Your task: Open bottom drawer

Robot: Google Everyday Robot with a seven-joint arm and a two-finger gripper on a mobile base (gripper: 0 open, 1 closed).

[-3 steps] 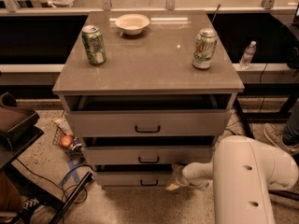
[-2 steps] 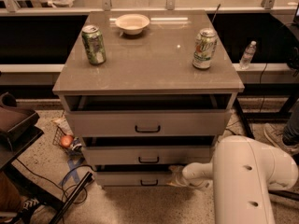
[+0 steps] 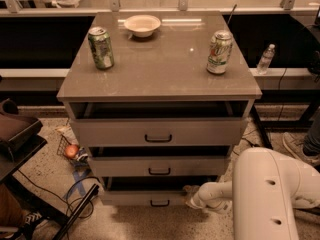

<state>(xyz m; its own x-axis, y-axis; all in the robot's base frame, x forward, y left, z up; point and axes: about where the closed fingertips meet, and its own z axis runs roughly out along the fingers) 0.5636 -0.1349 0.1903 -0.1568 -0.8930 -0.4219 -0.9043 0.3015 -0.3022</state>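
The bottom drawer (image 3: 135, 198) is the lowest of three pale grey-beige fronts on the cabinet, and it carries a small black bar handle (image 3: 160, 203). It stands a little way out, with a dark gap above its front. My gripper (image 3: 192, 197) is at the right end of that drawer front, close to the floor, at the tip of the white arm (image 3: 272, 194) that comes in from the lower right. The arm hides the drawer's right corner.
The middle drawer (image 3: 159, 166) and top drawer (image 3: 158, 132) are also partly out. On the cabinet top (image 3: 160, 69) stand two cans (image 3: 101, 47) (image 3: 219, 52) and a bowl (image 3: 142, 25). Cables, a wire basket (image 3: 67, 149) and a dark object (image 3: 17, 131) lie to the left, and a bottle (image 3: 265, 59) stands at the right.
The bottom drawer front and its handle have come slightly further out toward the camera. The gripper has stayed at the drawer's right end.
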